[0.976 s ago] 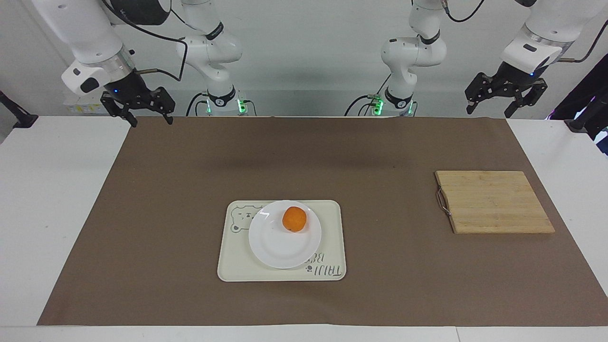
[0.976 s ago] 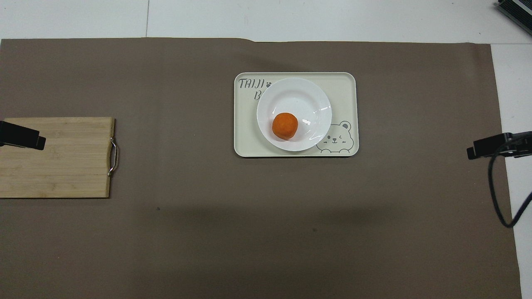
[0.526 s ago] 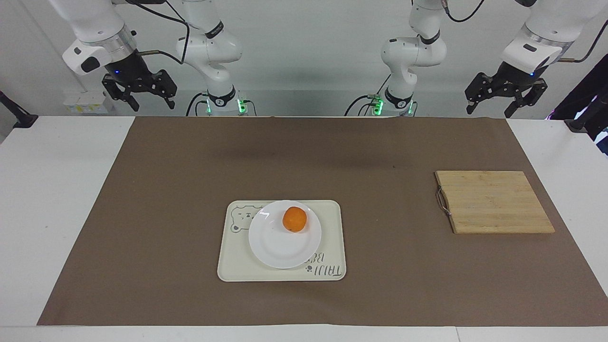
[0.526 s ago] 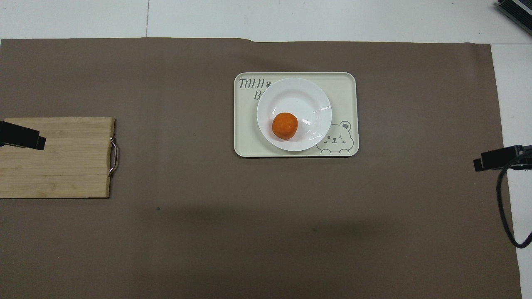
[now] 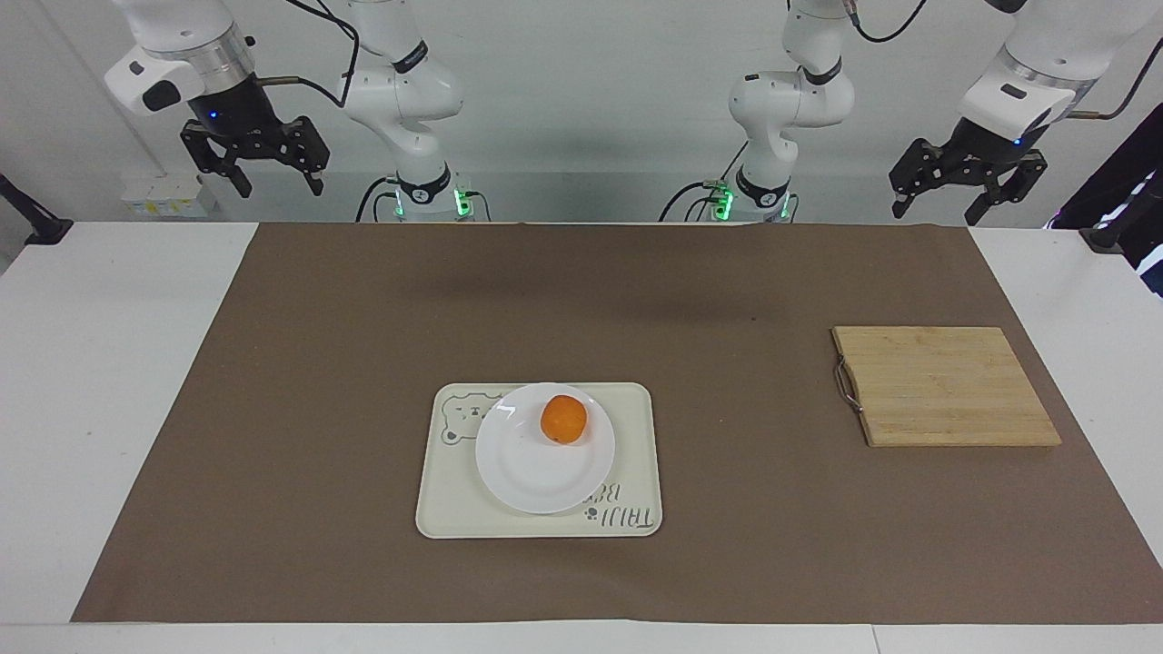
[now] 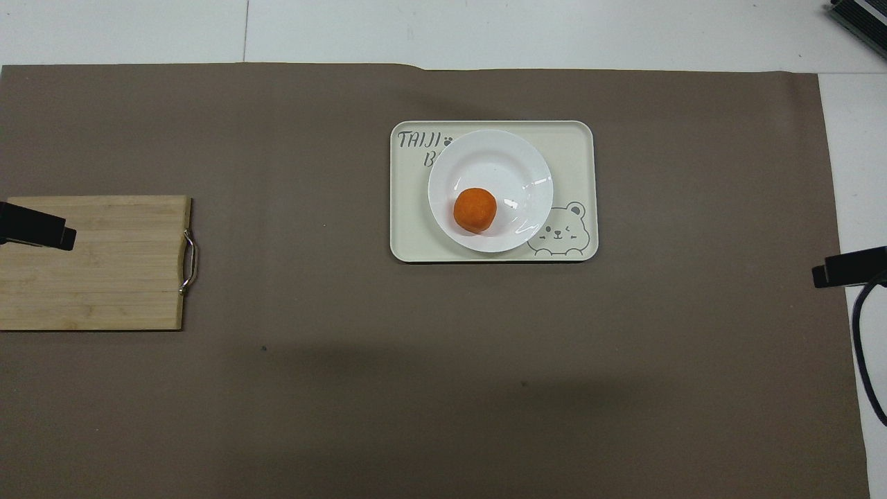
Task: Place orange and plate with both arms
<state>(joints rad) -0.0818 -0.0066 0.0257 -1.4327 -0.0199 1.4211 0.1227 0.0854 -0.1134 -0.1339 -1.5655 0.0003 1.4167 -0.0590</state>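
The plate [image 6: 506, 159] is glossy white, like glazed ceramic, with small bright glints near its rim. The orange [image 6: 475, 210] on it has a matt, finely dimpled skin. The tray [image 6: 578, 173] beneath looks like smooth cream plastic with a soft sheen. The cutting board [image 6: 118, 263] is pale striped wood (bamboo, by the look) with a shiny metal handle [image 6: 188, 262]. A matt brown paper-like sheet [image 6: 312, 402] covers the smooth white table [image 6: 554, 31].

The orange [image 6: 475, 210] is seen resting on the plate [image 6: 509, 163], which is set on a cream tray [image 6: 575, 152] on the brown mat [image 6: 443, 388]. A wooden board [image 6: 118, 277] is placed toward the left arm's end of the table [image 6: 554, 31]. One black pincer tip is seen at each side edge.
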